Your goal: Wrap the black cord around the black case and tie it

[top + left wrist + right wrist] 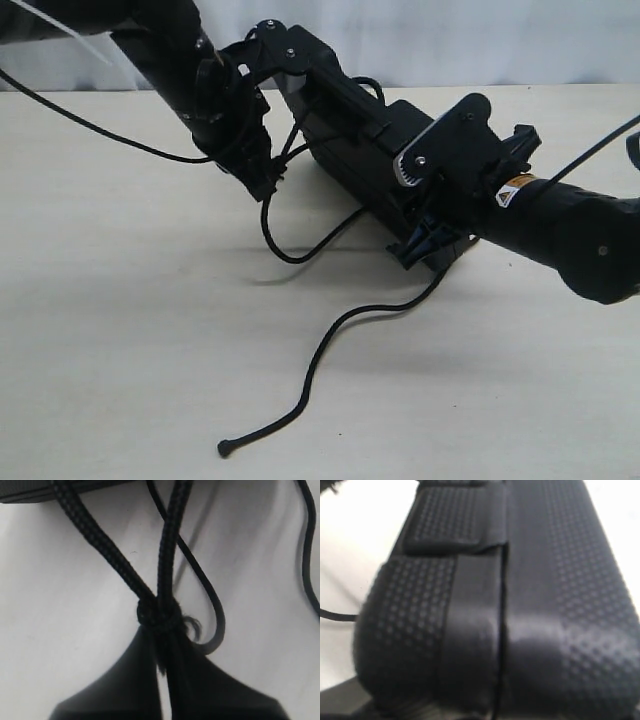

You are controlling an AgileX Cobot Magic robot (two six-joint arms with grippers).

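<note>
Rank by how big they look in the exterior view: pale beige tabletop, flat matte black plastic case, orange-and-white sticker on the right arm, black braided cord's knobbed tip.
1. Beige tabletop
2. Black plastic case, partly hidden
3. Orange-and-white sticker
4. Cord's knobbed tip, much smaller

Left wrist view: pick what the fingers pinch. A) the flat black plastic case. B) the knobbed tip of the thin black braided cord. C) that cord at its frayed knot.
C: the left fingers meet on the thin black braided cord right at its frayed knot; the knobbed tip lies free on the table.
</note>
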